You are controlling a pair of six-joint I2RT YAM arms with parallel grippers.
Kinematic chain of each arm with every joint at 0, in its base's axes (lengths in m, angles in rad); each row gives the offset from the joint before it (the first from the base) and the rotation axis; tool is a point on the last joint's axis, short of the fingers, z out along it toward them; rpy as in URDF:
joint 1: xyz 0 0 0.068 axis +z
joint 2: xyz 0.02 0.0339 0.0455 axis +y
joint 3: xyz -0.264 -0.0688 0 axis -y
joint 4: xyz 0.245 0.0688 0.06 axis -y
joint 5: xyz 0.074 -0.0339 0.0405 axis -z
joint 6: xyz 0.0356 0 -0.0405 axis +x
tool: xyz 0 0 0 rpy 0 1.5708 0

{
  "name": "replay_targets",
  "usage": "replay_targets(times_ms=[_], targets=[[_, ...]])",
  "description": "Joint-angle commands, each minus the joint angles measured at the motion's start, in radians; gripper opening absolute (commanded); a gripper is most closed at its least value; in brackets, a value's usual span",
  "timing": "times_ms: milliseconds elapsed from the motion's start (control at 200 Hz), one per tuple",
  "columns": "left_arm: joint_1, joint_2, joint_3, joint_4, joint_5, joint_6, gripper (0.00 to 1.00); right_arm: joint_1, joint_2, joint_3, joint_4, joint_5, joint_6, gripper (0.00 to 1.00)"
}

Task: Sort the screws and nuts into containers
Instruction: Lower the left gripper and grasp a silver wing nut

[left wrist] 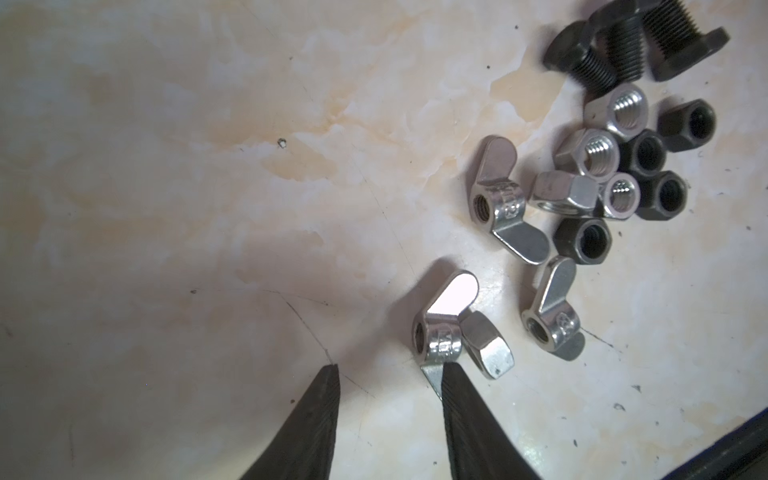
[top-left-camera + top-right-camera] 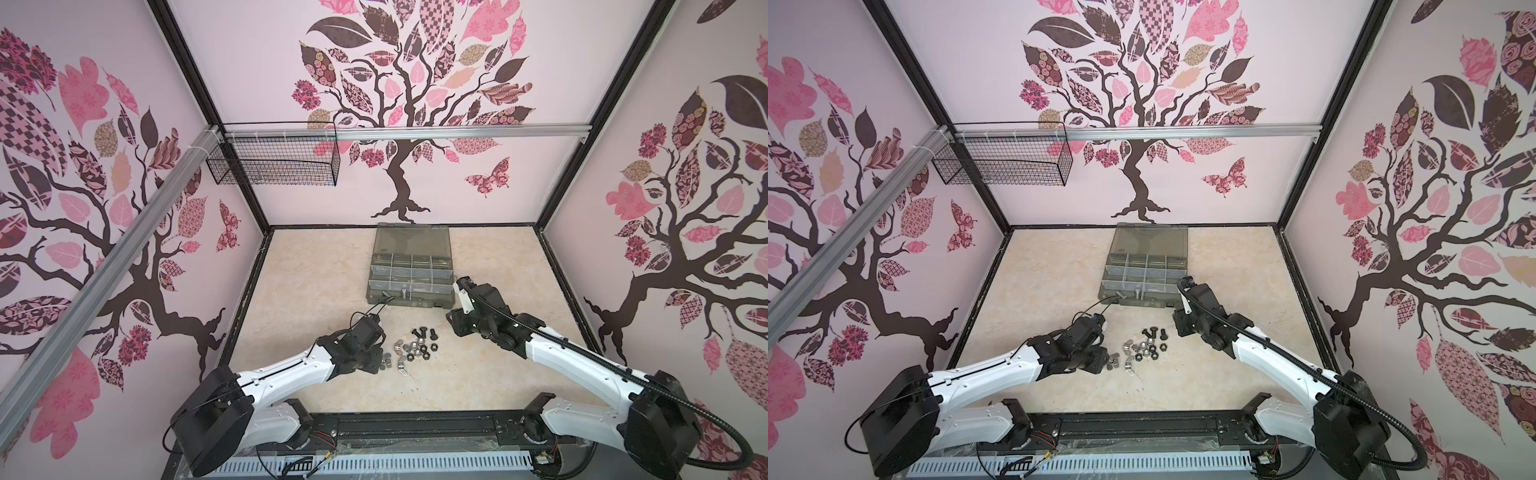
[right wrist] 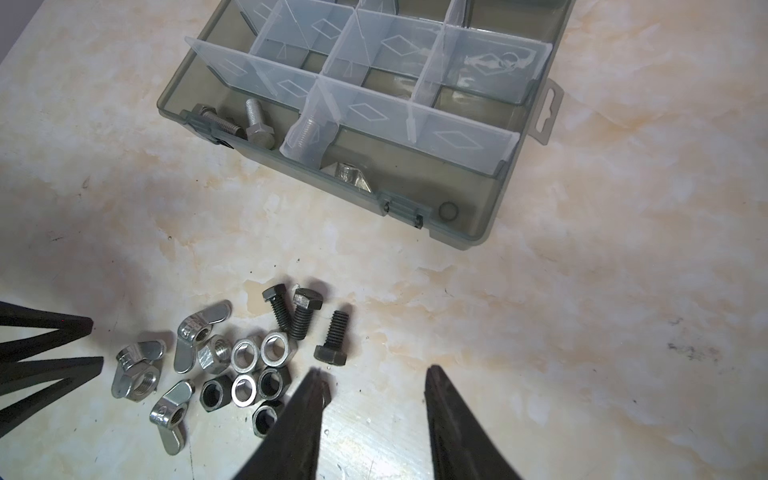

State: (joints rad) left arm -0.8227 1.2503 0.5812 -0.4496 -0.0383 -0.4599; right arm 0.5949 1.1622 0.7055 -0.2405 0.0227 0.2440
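Worktop (image 2: pixel 316 266): pale marble look. Grey-green case (image 2: pixel 409 300) sits far-centre w/ its lid (image 2: pixel 411 239) open, raised on the far side. Inside are compartments (image 3: pixel 386 62) w/ pale see-thru dividers, rows of four.

Two white/black arms come in from the near edge. Left hand (image 1: pixel 388 374) is at the left edge of the loose pile. It's released, fingers apart, nothing btwn them. One fingertip (image 1: pixel 457 399) is just short of the closest wing nut (image 1: pixel 440 328). Right hand (image 3: pixel 374 374) is just right of the pile, nearer than the case. Also released, fingers spread, only bare worktop btwn them.

Loose pile lies near-centre btwn the hands, apart from the case. 3 black screws (image 3: pixel 305 318) lie flat on its far side, two of them touching. Nuts (image 1: pixel 615 166) are bunched just near of those, silver hex & black hex packed together. 3 silver wing nuts are on the pile's left side. A silver hex nut (image 1: pixel 486 349) leans on the one by the left hand.

In the case, near row: silver screws (image 3: pixel 257 120) in the left-end compartment, 2 clear, a 3rd seen thru a divider. One boxed wing nut (image 3: pixel 347 174) lies in the next compartment to the right.
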Motion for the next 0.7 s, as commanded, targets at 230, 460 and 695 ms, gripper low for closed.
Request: replay_targets(times_ms=[230, 460, 695], targets=[[-0.018, 0.086, 0.078, 0.044, 0.016, 0.049, 0.44, 0.000, -0.021, 0.000, 0.002, 0.014, 0.009, 0.44], [-0.030, 0.133, 0.083, 0.063, 0.028, 0.051, 0.44, 0.000, -0.013, -0.001, 0.008, 0.010, 0.014, 0.44], [-0.037, 0.179, 0.104, 0.070, 0.009, 0.058, 0.41, 0.000, -0.012, -0.003, 0.009, 0.005, 0.015, 0.44]])
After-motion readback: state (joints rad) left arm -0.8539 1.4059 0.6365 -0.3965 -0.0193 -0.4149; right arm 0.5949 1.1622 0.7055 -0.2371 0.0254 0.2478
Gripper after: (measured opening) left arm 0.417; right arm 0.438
